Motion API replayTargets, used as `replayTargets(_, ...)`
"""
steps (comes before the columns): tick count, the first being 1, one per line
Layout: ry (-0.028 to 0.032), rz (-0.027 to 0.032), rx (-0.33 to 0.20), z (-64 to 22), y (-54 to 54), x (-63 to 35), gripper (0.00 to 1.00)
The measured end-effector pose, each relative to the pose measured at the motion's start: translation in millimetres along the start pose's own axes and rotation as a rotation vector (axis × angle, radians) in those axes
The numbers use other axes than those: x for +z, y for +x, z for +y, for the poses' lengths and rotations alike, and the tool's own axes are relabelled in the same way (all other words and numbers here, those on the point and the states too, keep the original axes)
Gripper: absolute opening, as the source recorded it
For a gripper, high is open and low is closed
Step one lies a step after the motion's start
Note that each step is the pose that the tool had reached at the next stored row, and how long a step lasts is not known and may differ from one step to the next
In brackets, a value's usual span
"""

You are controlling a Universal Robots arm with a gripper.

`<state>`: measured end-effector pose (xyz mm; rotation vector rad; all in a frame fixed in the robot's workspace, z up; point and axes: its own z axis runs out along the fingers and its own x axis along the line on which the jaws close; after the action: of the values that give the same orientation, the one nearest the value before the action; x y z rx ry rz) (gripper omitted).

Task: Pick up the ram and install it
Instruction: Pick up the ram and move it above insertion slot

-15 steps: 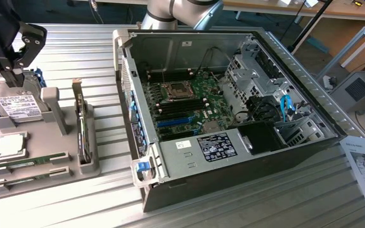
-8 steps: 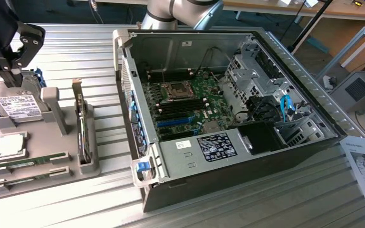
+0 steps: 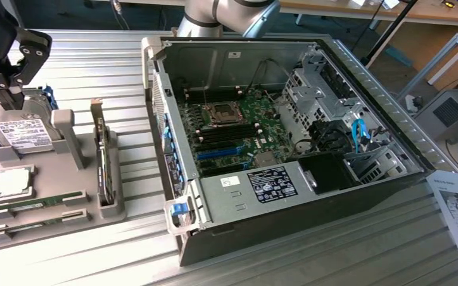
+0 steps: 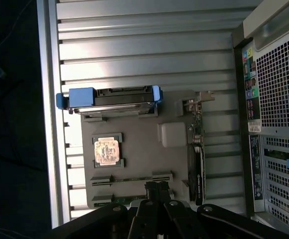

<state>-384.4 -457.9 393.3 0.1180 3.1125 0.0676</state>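
Ram lies flat in the slot along the tray's near edge, with a second stick just behind it. Beyond sit the processor and the drive, and the card stands upright on the edge facing the case. The gripper hangs above the drive, its fingers pressed together, gripping nothing.

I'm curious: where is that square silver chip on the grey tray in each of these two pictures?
Exterior view: the silver chip lies on the grey tray at the exterior view's left, between the hard drive and the green ram sticks.
Wrist view: the silver chip lies on the grey tray, next to the hard drive.
Shared landmark: the hard drive, with blue side pieces.
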Motion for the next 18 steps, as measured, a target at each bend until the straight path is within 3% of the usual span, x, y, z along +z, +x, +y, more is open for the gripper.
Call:
replayTargets(10,0.0000,0.0000,0.000,-0.2,0.0,0.0,0.11)
replayTargets(18,0.0008,0.0000,0.000,-11.1,-0.8,-0.5,0.11)
